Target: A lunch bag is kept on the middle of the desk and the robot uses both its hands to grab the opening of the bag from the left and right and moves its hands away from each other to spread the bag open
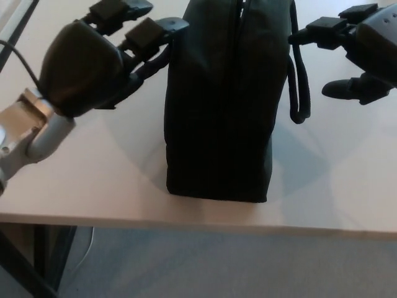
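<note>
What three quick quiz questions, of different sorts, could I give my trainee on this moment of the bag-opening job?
1. True or false: the lunch bag stands upright on the desk.
2. Which hand is at the bag's left handle: (a) left hand, (b) right hand?
3. Fill in: the zipper along the bag's top looks ____.

Key: 1 true. 2 (a). 3 open.
</note>
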